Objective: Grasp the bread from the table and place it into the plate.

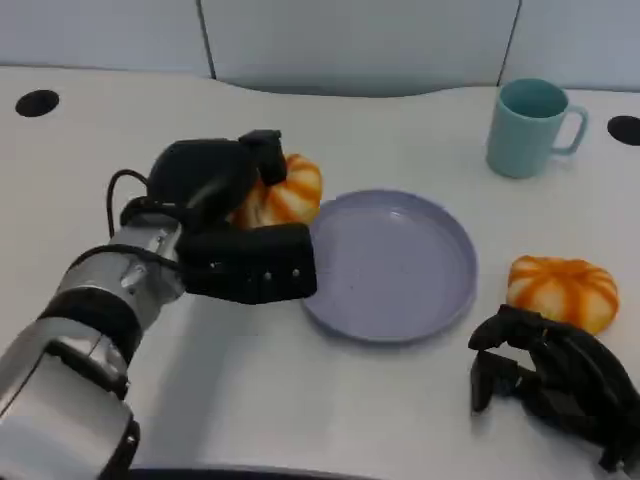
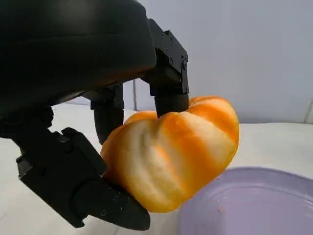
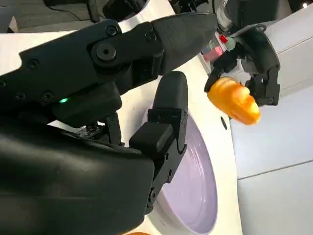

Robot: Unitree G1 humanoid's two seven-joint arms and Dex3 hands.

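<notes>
The bread (image 1: pixel 285 195) is gripped by the left hand (image 1: pixel 225 225), fingers (image 2: pixel 168 81) over its top and the thumb beneath, and is judged lifted off the table (image 1: pixel 90 170), so grasping is done and placing is left. Its long axis is seen running from the fingers toward the plate (image 1: pixel 395 265), just beside its rim (not yet over it). The right hand (image 1: pixel 555 380) is rested further right, its fingers loosely curled around nothing.

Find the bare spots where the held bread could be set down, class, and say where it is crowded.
The plate is bare inside. Table is also free between plate and teal mug, and along the near edge between the two hands. It is crowded at the plate's left rim, where the left hand grips bread, and beside the right hand, near the second bread.
</notes>
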